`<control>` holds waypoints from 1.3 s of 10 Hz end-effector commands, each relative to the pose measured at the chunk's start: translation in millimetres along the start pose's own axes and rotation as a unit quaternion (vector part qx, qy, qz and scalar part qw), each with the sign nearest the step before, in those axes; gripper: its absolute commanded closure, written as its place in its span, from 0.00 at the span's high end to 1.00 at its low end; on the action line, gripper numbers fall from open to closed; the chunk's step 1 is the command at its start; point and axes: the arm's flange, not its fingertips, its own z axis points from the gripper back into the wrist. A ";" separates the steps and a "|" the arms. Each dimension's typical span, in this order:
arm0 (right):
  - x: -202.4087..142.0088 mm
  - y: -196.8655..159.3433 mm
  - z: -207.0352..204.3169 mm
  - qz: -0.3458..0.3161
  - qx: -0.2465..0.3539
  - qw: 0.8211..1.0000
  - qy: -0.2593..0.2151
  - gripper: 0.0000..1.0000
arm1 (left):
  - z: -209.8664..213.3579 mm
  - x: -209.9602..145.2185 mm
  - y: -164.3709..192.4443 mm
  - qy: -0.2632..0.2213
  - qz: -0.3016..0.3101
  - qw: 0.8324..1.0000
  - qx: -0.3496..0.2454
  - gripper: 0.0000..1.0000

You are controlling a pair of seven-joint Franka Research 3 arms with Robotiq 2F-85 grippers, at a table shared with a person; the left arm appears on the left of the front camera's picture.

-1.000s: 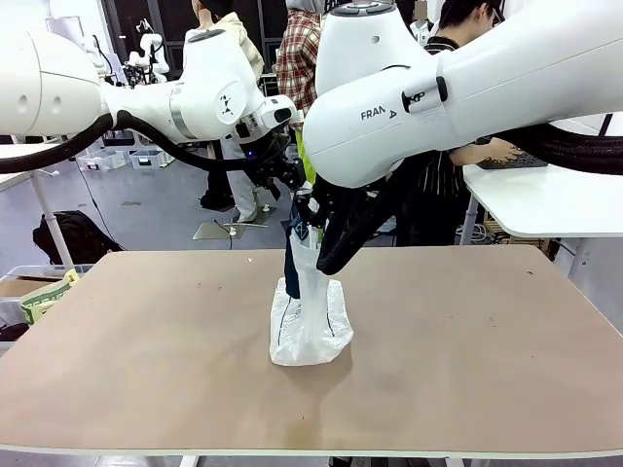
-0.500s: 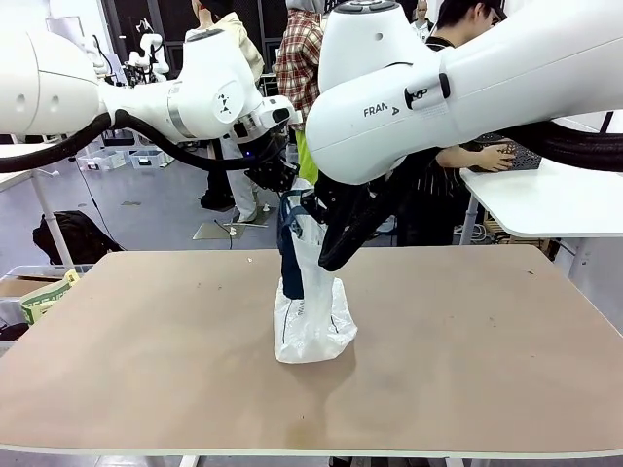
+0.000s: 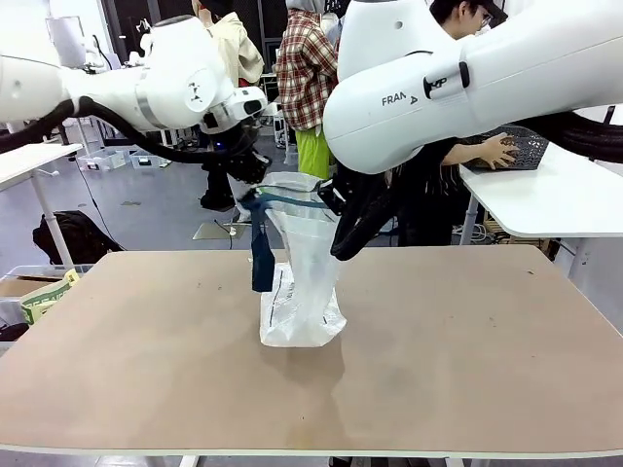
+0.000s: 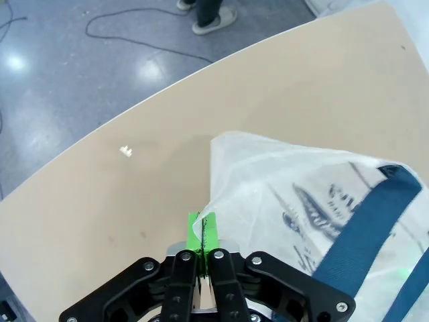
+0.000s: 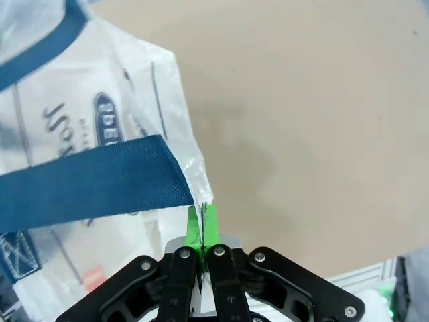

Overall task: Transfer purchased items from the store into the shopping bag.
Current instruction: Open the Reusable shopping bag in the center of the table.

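Front view, left to right: 2 white arms work over 1 tan matte table (image 3: pixel 467 341). The left gripper (image 3: pixel 253 188) sits at the left side of the mouth of 1 shopping bag (image 3: pixel 302 282); in its wrist view the left gripper (image 4: pixel 202 231) has its 2 green pads pressed together, clenched on a fold of the bag's thin rim. The shopping bag (image 4: pixel 301 201) stands upright near the table's middle with its base on the tabletop. It is translucent white crinkly film with dark lettering, and its mouth is drawn wide between the 2 grippers. 1 navy woven strap (image 3: pixel 261 253) hangs down the bag's left side, and a navy band runs across the mouth. The strap (image 4: pixel 365 228) is flat, ribbon-like webbing. The right gripper (image 3: pixel 333 202) holds the mouth's right side; in its wrist view the right gripper (image 5: pixel 201 221) is likewise clamped, with the film's edge pinched between its pads just beside a strap end (image 5: pixel 94 184) on the bag (image 5: pixel 80 100). Far right, on a separate white table, 1 dark lattice basket (image 3: pixel 526 144) lies under a person's hand (image 3: pixel 494 151).
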 end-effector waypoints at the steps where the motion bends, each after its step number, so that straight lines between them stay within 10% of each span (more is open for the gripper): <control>1: -8.7 -4.9 -0.8 -0.016 -0.019 1.000 -0.002 0.00 | 13.0 -34.9 20.9 0.014 0.009 1.000 0.026 0.00; 13: -20.2 42.9 -30.0 0.037 -0.054 0.997 0.036 0.00 | 26.1 -69.1 57.2 0.024 -0.009 0.999 0.047 0.00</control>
